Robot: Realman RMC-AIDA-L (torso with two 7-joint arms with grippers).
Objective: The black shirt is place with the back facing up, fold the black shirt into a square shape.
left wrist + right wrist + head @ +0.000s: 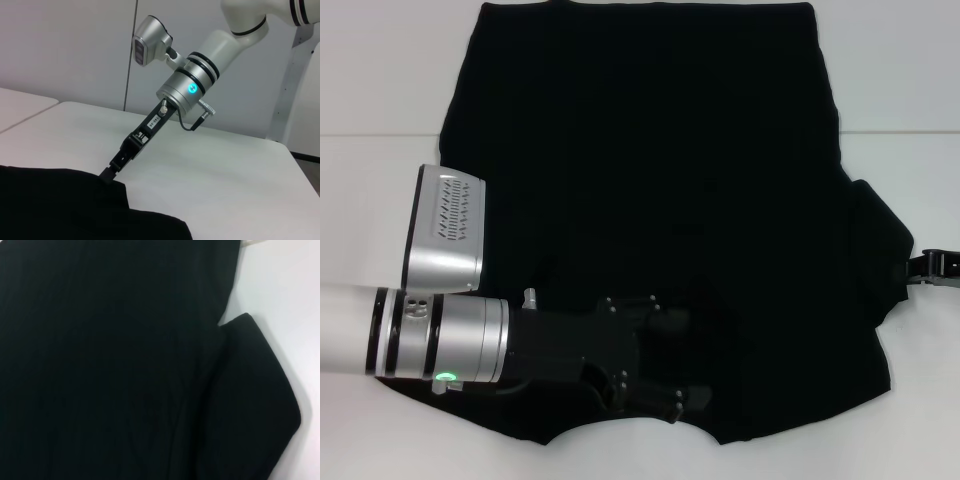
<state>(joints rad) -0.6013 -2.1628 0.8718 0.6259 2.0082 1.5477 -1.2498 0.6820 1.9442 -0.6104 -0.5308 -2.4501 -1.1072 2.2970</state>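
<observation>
Your left gripper (665,385) is lying over black shirt's (650,170) near edge, grip unclear. Right gripper (111,170) is closing on shirt's right sleeve edge. Left side looking folded in; right sleeve, lengthwise folds remaining. Shirt spreading across white table (370,200).

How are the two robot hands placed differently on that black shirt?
The left gripper lies over the black shirt near its near edge, while the right gripper only meets the shirt's right sleeve edge. The left arm is held higher and nearly level; the right arm slants down steeply. Both grippers are black, on silver wrists.
</observation>
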